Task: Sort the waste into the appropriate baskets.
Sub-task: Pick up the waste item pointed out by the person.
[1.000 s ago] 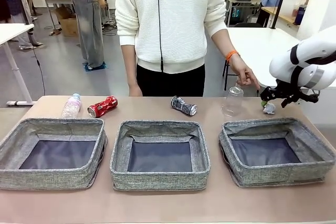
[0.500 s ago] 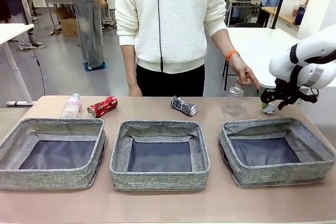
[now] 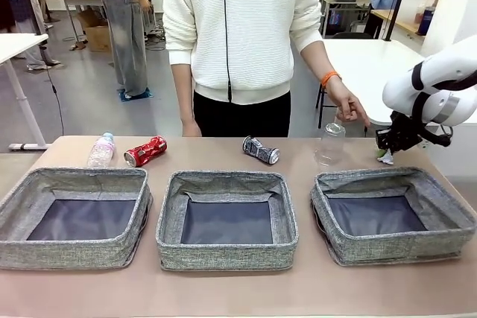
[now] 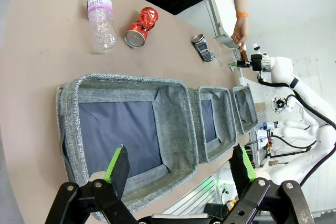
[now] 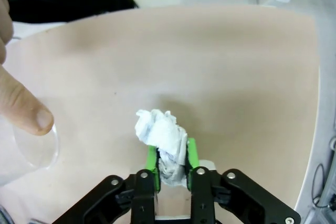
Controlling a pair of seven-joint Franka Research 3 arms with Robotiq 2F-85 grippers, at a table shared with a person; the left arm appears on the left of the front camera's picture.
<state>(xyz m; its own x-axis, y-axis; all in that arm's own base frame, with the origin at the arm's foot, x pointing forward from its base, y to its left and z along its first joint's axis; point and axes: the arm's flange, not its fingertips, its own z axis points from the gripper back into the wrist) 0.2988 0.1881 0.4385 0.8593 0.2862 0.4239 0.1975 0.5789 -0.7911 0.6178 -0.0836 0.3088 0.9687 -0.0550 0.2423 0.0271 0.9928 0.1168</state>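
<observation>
Three baskets (image 3: pixel 223 178) sit in a row on the desk (image 3: pixel 298 292). I see the right fingers (image 5: pixel 171 157) pinched tight on the crumpled white paper wad (image 5: pixel 159 128), at the far right of the desk just behind the right basket (image 3: pixel 387 177). I can't tell whether the wad touches the desk. Left fingers (image 4: pixel 179 162) are spread wide with nothing in them, held up off to the side of the left basket (image 4: pixel 173 108). Clear plastic bottle (image 3: pixel 102 150), crushed red can (image 3: pixel 145 151) and black-and-silver can (image 3: pixel 261 150) lie behind the baskets. Person's hand (image 3: pixel 349 106) points a finger just beside the clear plastic cup (image 3: pixel 331 143).
</observation>
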